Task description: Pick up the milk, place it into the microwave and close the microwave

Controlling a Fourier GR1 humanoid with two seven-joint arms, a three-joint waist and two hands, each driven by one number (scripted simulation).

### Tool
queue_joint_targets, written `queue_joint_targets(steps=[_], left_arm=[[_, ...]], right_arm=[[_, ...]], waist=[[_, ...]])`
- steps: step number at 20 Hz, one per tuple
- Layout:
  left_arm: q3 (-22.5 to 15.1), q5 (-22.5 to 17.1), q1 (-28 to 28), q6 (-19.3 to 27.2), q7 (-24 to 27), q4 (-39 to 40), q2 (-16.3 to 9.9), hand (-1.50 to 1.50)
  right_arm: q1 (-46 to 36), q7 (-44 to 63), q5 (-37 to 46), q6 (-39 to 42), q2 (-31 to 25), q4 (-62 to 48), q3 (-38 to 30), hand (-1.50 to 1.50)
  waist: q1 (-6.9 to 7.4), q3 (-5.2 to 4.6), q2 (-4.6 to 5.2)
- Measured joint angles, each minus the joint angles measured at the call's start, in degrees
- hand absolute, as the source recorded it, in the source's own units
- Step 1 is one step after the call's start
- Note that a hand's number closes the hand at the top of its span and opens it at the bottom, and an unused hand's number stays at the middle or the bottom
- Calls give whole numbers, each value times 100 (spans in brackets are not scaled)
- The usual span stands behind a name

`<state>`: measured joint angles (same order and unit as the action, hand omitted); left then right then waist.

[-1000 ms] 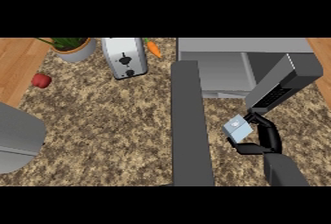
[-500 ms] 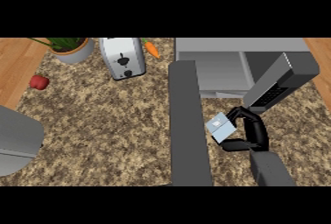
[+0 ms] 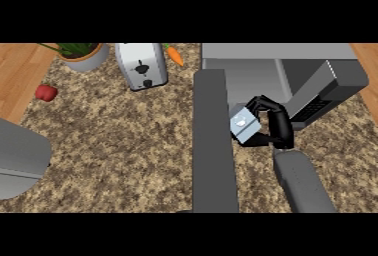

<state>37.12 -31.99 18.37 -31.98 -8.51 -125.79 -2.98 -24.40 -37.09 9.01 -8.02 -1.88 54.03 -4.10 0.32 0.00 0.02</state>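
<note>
Milk: a small pale carton (image 3: 244, 126), lifted clear of the tabletop, just in front of the microwave's open mouth and right of the long grey door.
Right hand: the black hand (image 3: 272, 127) curls round the carton from its right side, fingers and thumb closed on it; held this way, the carton's free side faces the opening.
Microwave: a grey box (image 3: 251, 75) at the far right; its cavity shows pale and open, ready to take the carton.
Door: the dark door (image 3: 325, 92) stands open on the left, just beside the carton; it will need pushing shut once the carton is inside.
Left arm: its hand cannot be made out.
Tabletop: speckled brown surface (image 3: 111, 135) carrying everything.
Bystanders: toaster (image 3: 142, 65), carrot (image 3: 174, 54), potted plant (image 3: 80, 54) along the far edge; a red apple (image 3: 46, 92) at the left. All well apart from the carton.
Stage, as judged: carrying phase, insertion not yet done.
</note>
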Motion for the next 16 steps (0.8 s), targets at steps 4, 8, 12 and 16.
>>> queue_joint_targets(steps=[4,8,12,16], left_arm=[[39,12,-5,-110,100,125,23,-150],[50,-64,-93,-87,14,198,-78,-150],[12,50,-153,-157,72,295,-71,-150],[-19,122,-221,-224,147,385,-66,-150]], right_arm=[[-693,353,344,-323,-192,-476,-31,150],[-1492,368,647,-671,-378,-1448,-173,150],[-2218,455,880,-1173,-421,-2349,-317,150],[-2662,304,978,-1609,-490,-3115,-510,150]], waist=[[22,-2,12],[99,0,40],[173,4,71],[259,6,105]])
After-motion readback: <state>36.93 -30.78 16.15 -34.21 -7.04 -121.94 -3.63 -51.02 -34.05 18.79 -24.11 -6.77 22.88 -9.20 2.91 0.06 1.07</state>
